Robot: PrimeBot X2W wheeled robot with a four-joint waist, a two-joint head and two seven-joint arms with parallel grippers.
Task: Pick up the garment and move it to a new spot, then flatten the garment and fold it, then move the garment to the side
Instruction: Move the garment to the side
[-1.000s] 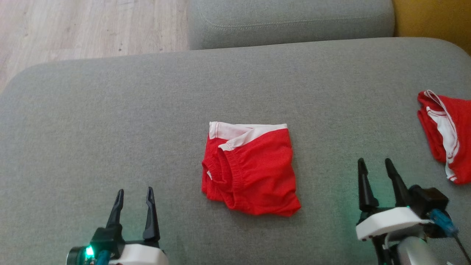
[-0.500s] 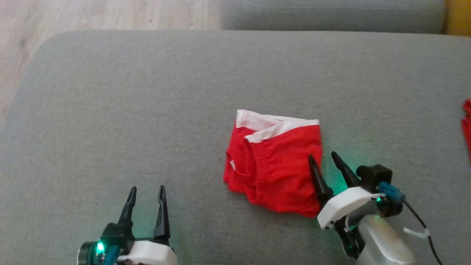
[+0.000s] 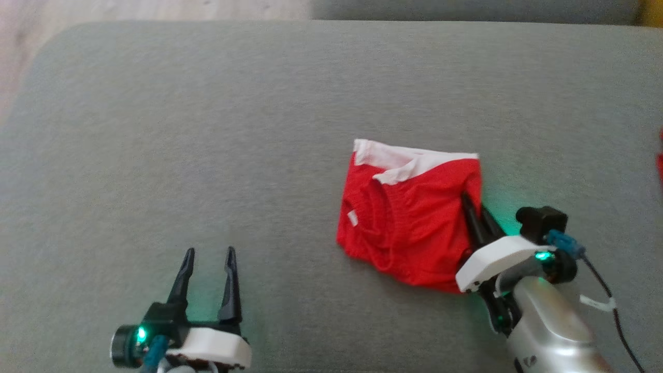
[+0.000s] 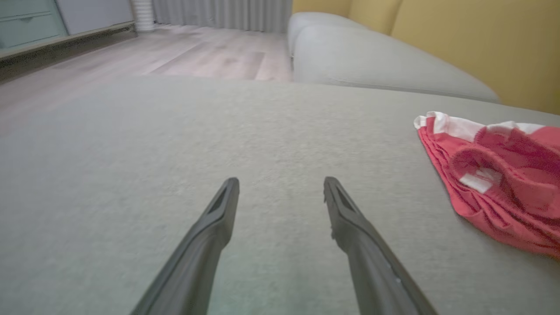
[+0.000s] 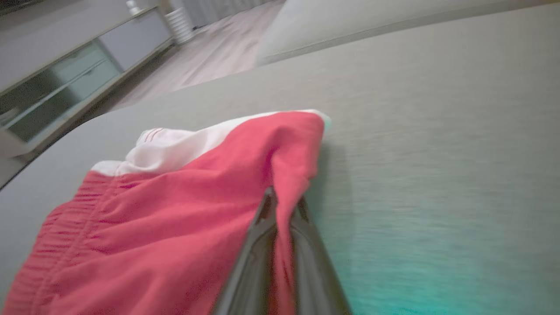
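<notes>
Two pincers sit low over one grey seat cushion point(image 3: 207, 129). The R pincer point(image 3: 474, 203) is clamped on the garment point(image 3: 409, 217). In the right wrist view its fingers meet w/ a red fold of the edge squeezed between them, cloth puckered up at the tips. The L pincer point(image 3: 210, 249) holds nothing, fingers spread wide, tips just above bare fabric. The garment lies well off to its right, apart from it.

The garment is red cloth w/ a white band, folded to a rough square on the cushion. Most of it spreads left of the R pincer's fingers, w/ the white band on the far side beyond the tips. Green lamp glow tints the cushion beside each pincer. The cushion is a plain grey weave w/ a rounded corner far-left of the L pincer.

Beyond both sets of tips is a 2nd grey cushion point(image 4: 372, 57), then pale wood floor point(image 4: 197, 52). Yellow back panels point(image 4: 481, 39) rise far-right of the L pincer. Farthest off are a low cabinet point(image 5: 65, 74) w/ drawers and a grey curtain point(image 4: 218, 13).
</notes>
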